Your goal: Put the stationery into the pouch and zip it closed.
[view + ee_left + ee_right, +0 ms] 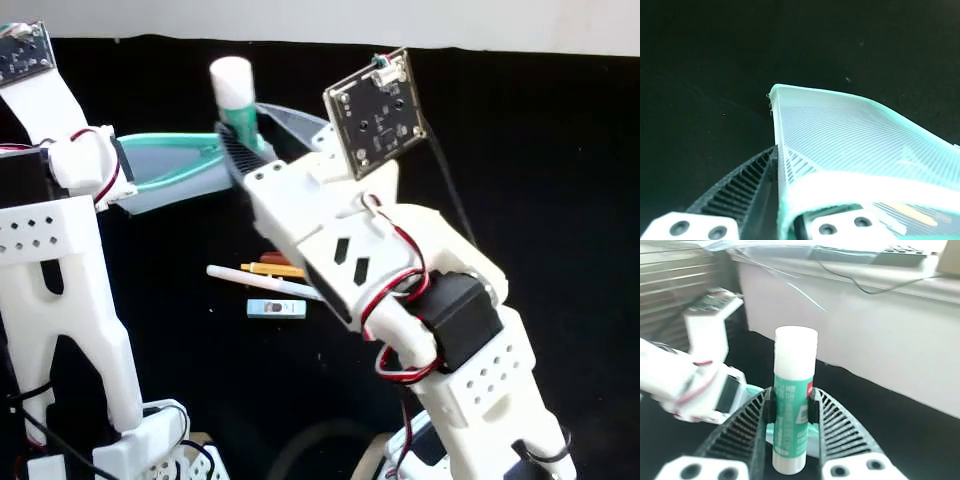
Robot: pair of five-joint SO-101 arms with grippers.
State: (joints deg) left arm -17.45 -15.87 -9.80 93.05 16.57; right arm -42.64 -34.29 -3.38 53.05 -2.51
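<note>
While upright, glue (233,90) in right hand (791,407)

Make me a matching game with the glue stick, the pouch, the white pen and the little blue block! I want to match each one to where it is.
Things:
1. glue stick
2. pouch
3. white pen
4. little blue block

Places:
A. lies on the table right beside the orange pen
B. stands upright in the right claw
C. gripped by the left claw
D. lies on the table, closer to the arm bases than both pens

Pairs: 1-B, 2-C, 3-A, 4-D
</note>
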